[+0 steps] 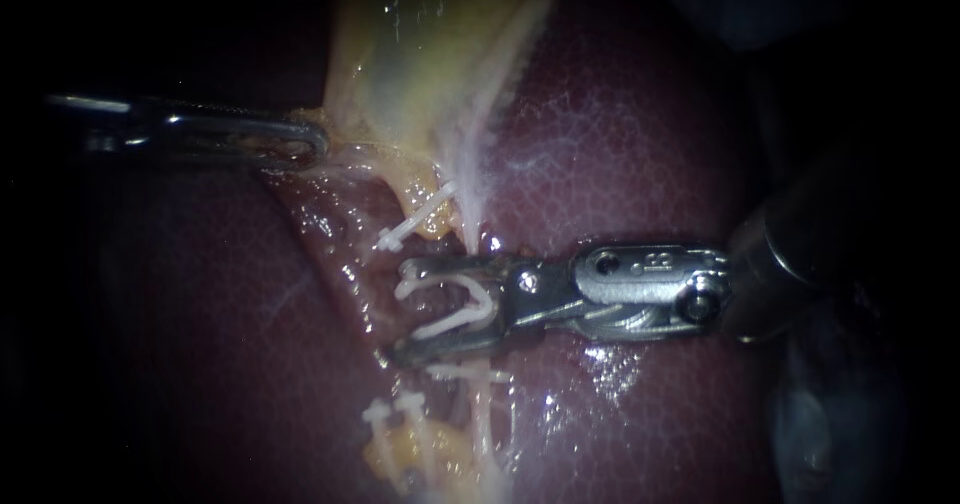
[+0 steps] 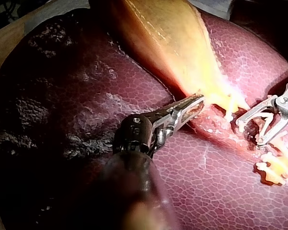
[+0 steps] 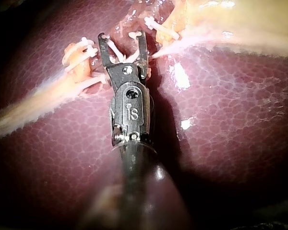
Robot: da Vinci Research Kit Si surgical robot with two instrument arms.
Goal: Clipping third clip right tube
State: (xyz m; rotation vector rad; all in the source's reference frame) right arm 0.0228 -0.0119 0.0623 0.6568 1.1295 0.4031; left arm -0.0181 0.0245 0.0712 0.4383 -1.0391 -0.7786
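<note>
My right instrument (image 1: pixel 403 311) comes in from the right and lies across the liver (image 1: pixel 620 144). Its jaws stand wide apart with a white clip (image 1: pixel 455 309) seated between them, touching both. A thin pale tube (image 1: pixel 468 219) runs down from the gallbladder (image 1: pixel 430 54) and passes at the jaws; whether it lies inside the clip I cannot tell. The right wrist view shows the same jaws (image 3: pixel 121 36) and clip (image 3: pixel 120 55). My left instrument (image 1: pixel 305 146) is shut on the gallbladder's edge, as the left wrist view (image 2: pixel 194 103) also shows.
A white clip (image 1: pixel 415 221) sits on the yellow strand just above the jaws. More clips (image 1: pixel 385 414) sit on a yellow stump below them. Dark liver (image 2: pixel 62 96) surrounds the site.
</note>
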